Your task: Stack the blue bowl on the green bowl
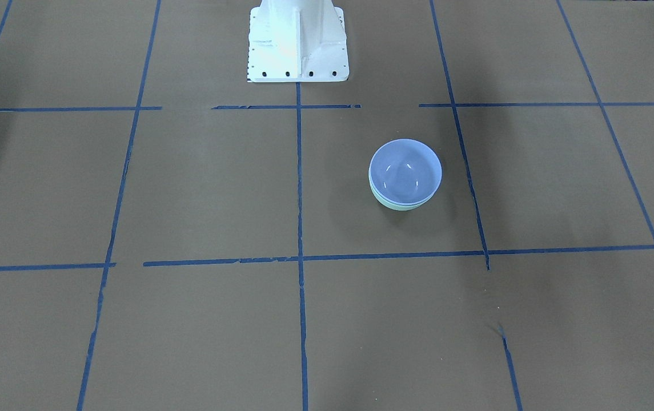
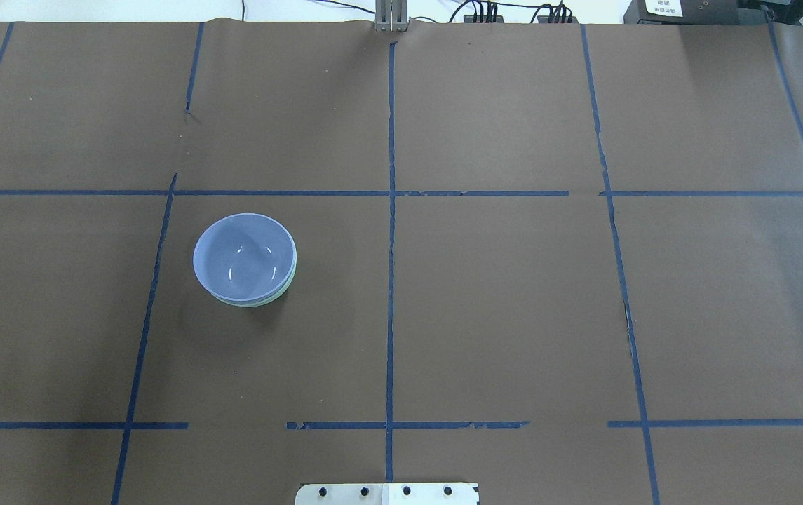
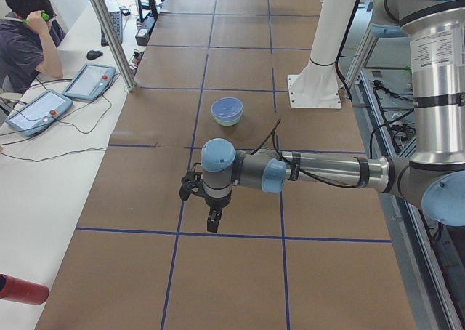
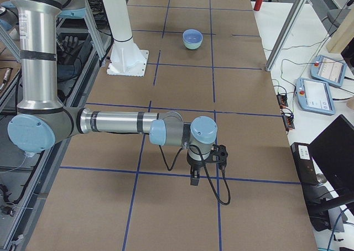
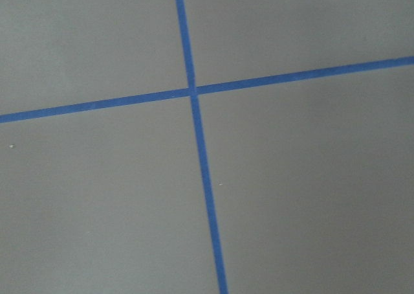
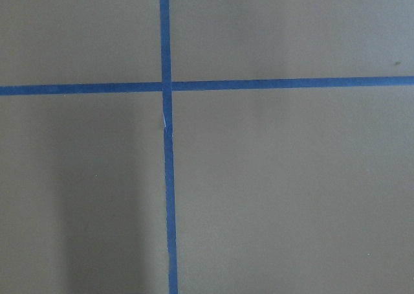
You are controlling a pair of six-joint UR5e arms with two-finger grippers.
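Note:
The blue bowl [image 1: 405, 171] sits nested inside the green bowl [image 1: 401, 207], of which only a thin mint edge shows below it. The stack stands on the brown table, left of centre in the overhead view: blue bowl [image 2: 243, 256], green bowl [image 2: 273, 299]. It also shows in the side views [image 3: 227, 109] [image 4: 192, 36]. My left gripper [image 3: 211, 224] hangs over the table far from the bowls. My right gripper [image 4: 194, 179] hangs at the other end. I cannot tell if either is open or shut. Both wrist views show only table and tape.
Blue tape lines [image 2: 390, 280] grid the brown table. The white robot base [image 1: 298, 40] stands at the table's edge. An operator [image 3: 25, 32] sits with tablets [image 3: 91, 81] on a side desk. A red cylinder [image 3: 22, 290] lies there too.

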